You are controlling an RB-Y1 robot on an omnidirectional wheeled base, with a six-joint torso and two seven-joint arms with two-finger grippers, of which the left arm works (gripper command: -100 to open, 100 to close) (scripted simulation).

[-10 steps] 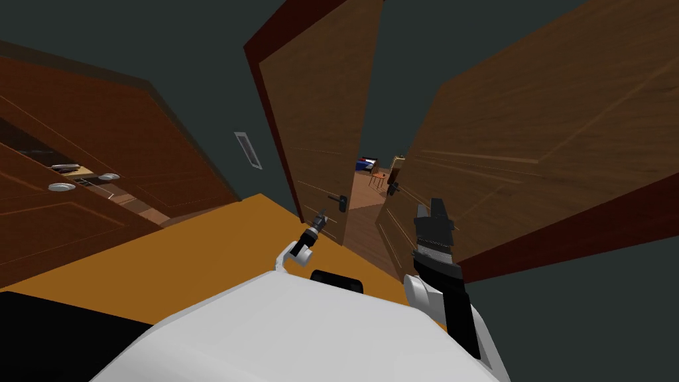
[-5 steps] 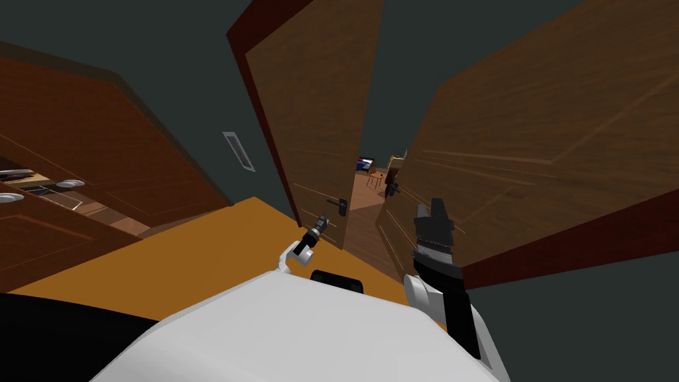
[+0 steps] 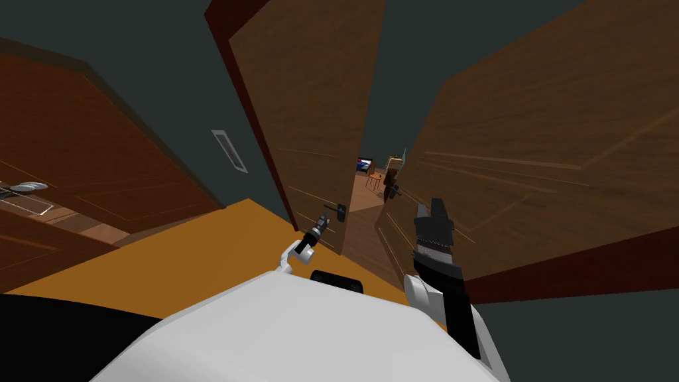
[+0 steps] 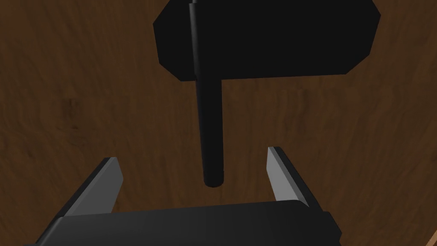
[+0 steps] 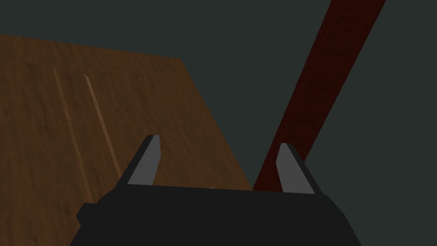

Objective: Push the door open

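In front of me, a brown wooden door [image 3: 311, 119] stands ajar, hinged on a dark red frame [image 3: 229, 40] in a dark grey wall [image 3: 166, 79]. Its black lever handle [image 3: 340, 212] sits low on the panel, near the free edge. The left pincer [image 3: 323, 221] is right at that handle.

In the left wrist view the left pincer [image 4: 193, 154] is open. Its two fingers [image 4: 110, 173] are spread wide, and the handle [image 4: 211, 128] runs down between them from its black plate [image 4: 266, 38]. The lever's rounded tip ends just above the pincer's dark body. Neither finger touches the lever. The wood of the door [image 4: 64, 106] lies close behind.

To the right a second door [image 3: 544, 132] of the same brown wood leans wide, with its own dark handle [image 3: 392, 192] near its inner edge. Through the narrow gap between the two doors shows a room [image 3: 369, 189] with a wooden floor and some small furniture.

The right pincer [image 3: 428, 205] is raised in front of the second door. In the right wrist view the right pincer [image 5: 219, 141] is open and holds nothing. Beyond it lie a brown panel [image 5: 85, 128], a dark red strip [image 5: 324, 85] and grey wall.

The floor [image 3: 199, 252] under me is orange. A pale panel [image 3: 230, 151] is set in the wall to the left of the door.
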